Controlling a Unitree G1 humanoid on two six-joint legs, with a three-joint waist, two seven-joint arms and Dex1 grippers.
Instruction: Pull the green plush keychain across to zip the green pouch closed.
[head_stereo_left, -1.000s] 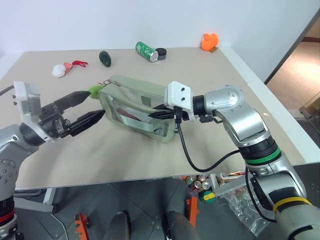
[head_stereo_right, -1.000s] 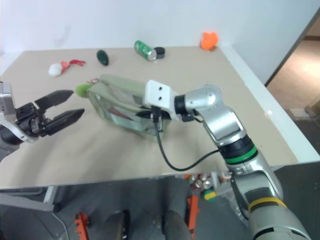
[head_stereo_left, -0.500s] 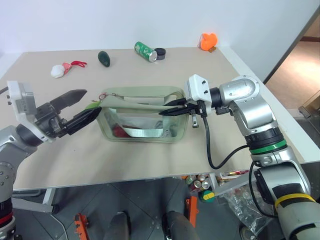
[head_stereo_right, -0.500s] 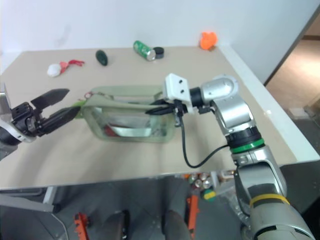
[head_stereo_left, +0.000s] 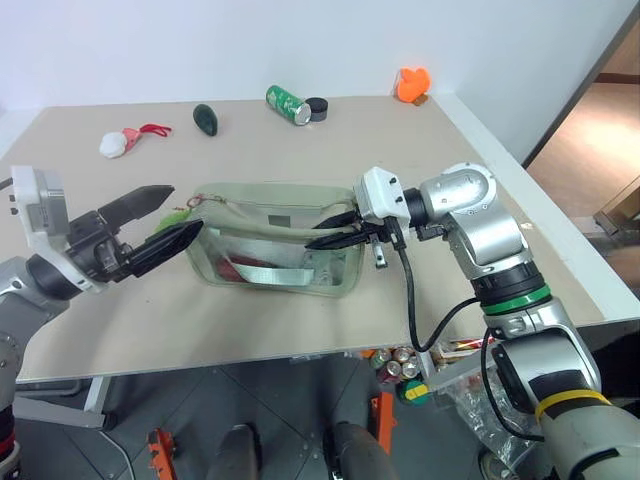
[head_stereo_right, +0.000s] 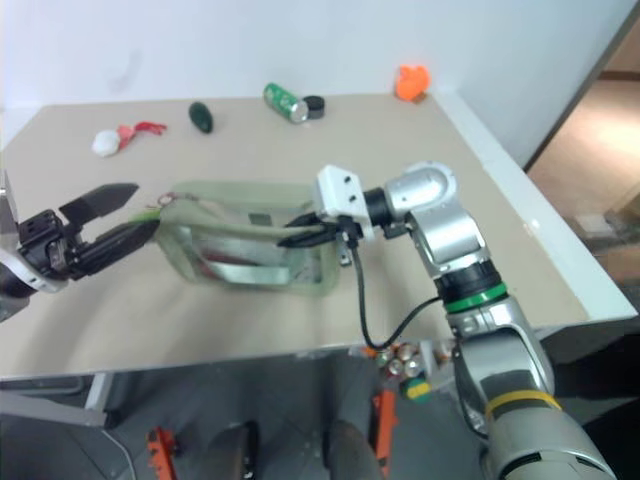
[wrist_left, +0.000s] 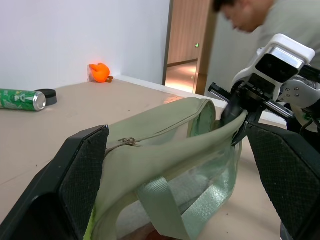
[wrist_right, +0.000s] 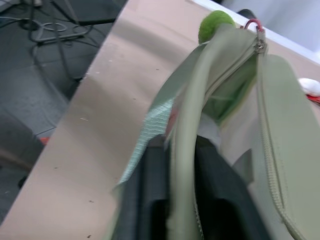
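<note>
A: How many pouches sit on the table (head_stereo_left: 300, 330)?
B: One pouch (head_stereo_left: 275, 240), with one keychain (head_stereo_left: 176, 215) at its end.
A: And cans?
B: One can (head_stereo_left: 287, 103), lying on its side, with one black cap (head_stereo_left: 317, 106) just beside it.
A: Any plush toys?
B: One dark green oval (head_stereo_left: 207, 117), one white pom-pom (head_stereo_left: 115, 144) with a red cord, and one orange toy (head_stereo_left: 411, 84) at the far corner.
A: Grippers?
B: Two: the left gripper (head_stereo_left: 170, 217) and the right gripper (head_stereo_left: 330, 228), each with two black fingers.
A: People?
B: One person (wrist_left: 260, 20), seen in the left wrist view.
</note>
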